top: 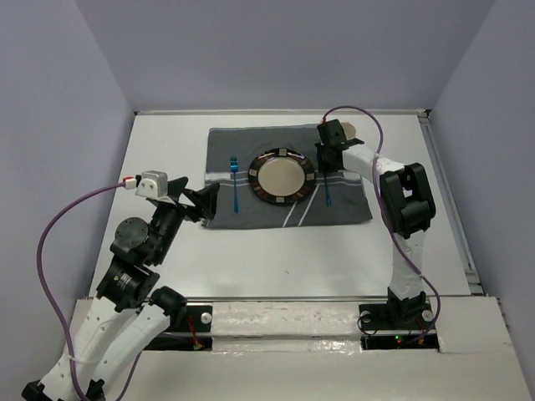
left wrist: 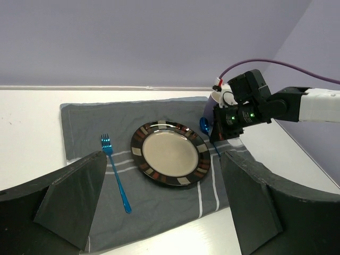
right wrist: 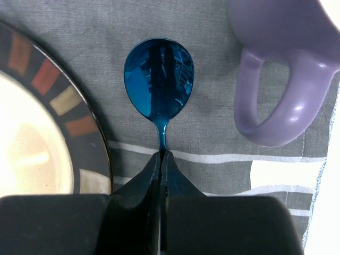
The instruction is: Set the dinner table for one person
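Note:
On the white dinner table (top: 251,259) lies a dark grey striped placemat (top: 251,215). A dark-rimmed plate (top: 283,176) sits at its middle, with a blue fork (top: 236,188) to its left. My right gripper (right wrist: 161,155) is shut on the handle of a blue spoon (right wrist: 159,79), low over the mat just right of the plate (right wrist: 32,143). A purple mug (right wrist: 281,79) stands right of the spoon bowl. My left gripper (left wrist: 163,175) is open and empty, hovering near the mat's left front edge and facing the plate (left wrist: 170,153) and fork (left wrist: 116,178).
Grey-violet walls close in the table on three sides. A raised rail (top: 447,200) runs along the right edge. The right arm (top: 405,200) reaches over the table's right part, with its purple cable arching above the mat's far right corner.

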You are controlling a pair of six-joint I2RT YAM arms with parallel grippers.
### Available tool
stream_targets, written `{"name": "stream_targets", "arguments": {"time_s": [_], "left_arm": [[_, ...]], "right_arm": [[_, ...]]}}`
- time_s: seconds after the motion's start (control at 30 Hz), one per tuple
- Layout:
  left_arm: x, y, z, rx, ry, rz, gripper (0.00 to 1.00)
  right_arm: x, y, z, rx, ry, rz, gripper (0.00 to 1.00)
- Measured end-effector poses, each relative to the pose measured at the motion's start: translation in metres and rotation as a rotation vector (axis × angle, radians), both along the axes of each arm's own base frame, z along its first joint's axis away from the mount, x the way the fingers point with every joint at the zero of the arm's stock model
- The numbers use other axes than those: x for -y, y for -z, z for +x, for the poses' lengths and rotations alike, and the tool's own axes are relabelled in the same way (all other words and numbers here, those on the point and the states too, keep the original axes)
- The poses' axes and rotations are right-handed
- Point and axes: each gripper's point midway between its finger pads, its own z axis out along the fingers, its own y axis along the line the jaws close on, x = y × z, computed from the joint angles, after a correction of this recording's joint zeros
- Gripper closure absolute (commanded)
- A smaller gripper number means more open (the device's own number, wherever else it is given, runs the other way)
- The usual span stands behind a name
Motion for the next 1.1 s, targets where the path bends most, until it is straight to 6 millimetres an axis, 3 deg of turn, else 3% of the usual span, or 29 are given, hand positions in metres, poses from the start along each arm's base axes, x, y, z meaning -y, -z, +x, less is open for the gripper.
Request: {"name": "stream_targets", "arguments": {"time_s": [0.07,0.1,0.23,0.3,0.47,0.6,0.67,0.7,0.83,0.93,1.0,1.1], "left_arm": [[0.0,0.0,0.0,-0.001,0.0,0.001,0.01],[0.0,0.001,0.001,-0.002,0.0,0.001,0.01],[0.0,0.001,0.001,-0.003,0.0,0.002,0.01],[-0.001,0.001,0.001,-0.003,-0.005,0.002,0.01],[-0.003,0.001,0.003,-0.003,-0.017,0.002,0.01],[-0.006,0.002,0.005,-0.005,-0.029,0.004,0.01],[-0.008,0.002,0.005,-0.006,-0.037,0.004,0.01],[-0.009,0.001,0.005,-0.004,-0.044,0.003,0.01],[-0.02,-0.003,0.006,0.013,-0.089,-0.005,0.01],[-0.023,-0.003,0.008,0.013,-0.107,-0.003,0.01],[-0.024,-0.002,0.01,0.009,-0.114,0.0,0.01],[-0.025,-0.001,0.013,0.005,-0.116,0.006,0.01]], "right_arm": [[0.001,0.0,0.0,0.001,0.01,-0.002,0.93],[0.001,0.0,0.0,0.002,0.016,-0.001,0.77],[0.002,0.0,0.001,0.003,0.032,0.004,0.46],[0.001,0.0,0.001,0.004,0.04,0.011,0.37],[-0.003,-0.012,-0.009,0.008,0.025,0.05,0.33],[-0.007,-0.056,-0.038,0.069,-0.013,0.135,0.31],[-0.013,-0.099,-0.059,0.156,-0.053,0.194,0.29],[-0.018,-0.124,-0.067,0.222,-0.079,0.228,0.01],[-0.03,-0.209,-0.113,0.459,-0.189,0.366,0.0],[-0.02,-0.262,-0.147,0.618,-0.221,0.43,0.0],[-0.009,-0.286,-0.171,0.716,-0.233,0.46,0.0],[0.004,-0.3,-0.196,0.8,-0.238,0.487,0.0]]}}
